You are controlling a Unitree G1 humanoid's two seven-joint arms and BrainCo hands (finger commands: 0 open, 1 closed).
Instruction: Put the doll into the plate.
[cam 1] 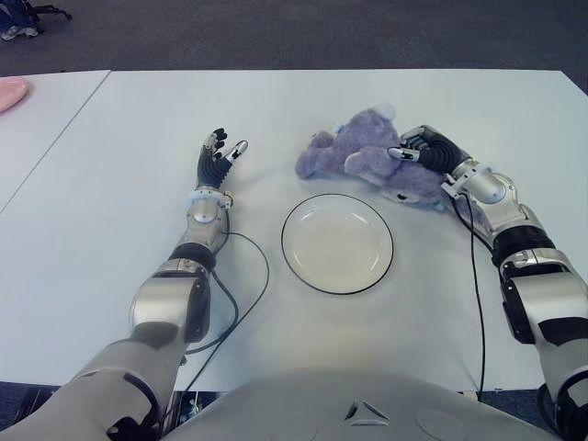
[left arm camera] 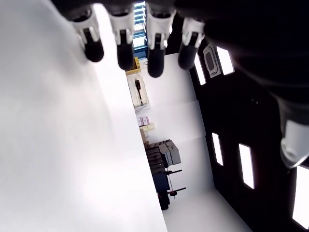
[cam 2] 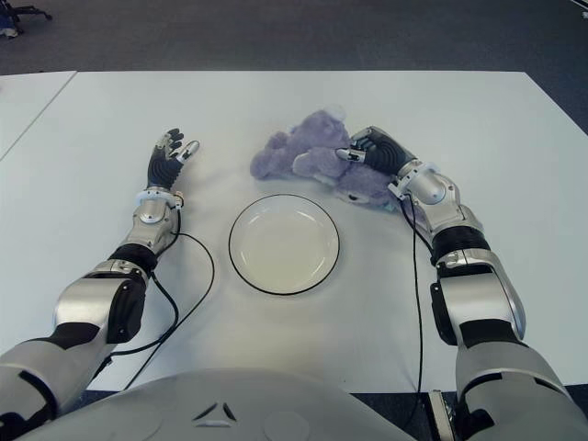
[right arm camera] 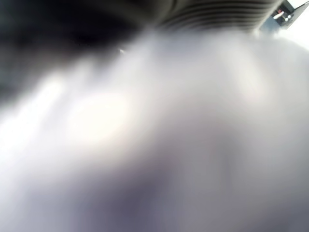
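Note:
A purple plush doll (cam 1: 358,154) lies on the white table (cam 1: 119,165) just behind the plate, a little to its right. The round white plate (cam 1: 287,241) with a dark rim holds nothing. My right hand (cam 1: 415,152) is on the doll's right side, fingers open over its body. Purple plush (right arm camera: 169,145) fills the right wrist view. My left hand (cam 1: 219,156) shows left of the plate, with its fingers (left arm camera: 123,48) stretched out and holding nothing.
A black cable (cam 1: 250,276) loops on the table between my left arm and the plate; another (cam 1: 476,266) runs along my right arm. A second table with a pink object (cam 1: 11,92) adjoins at far left. Dark floor lies beyond the far edge.

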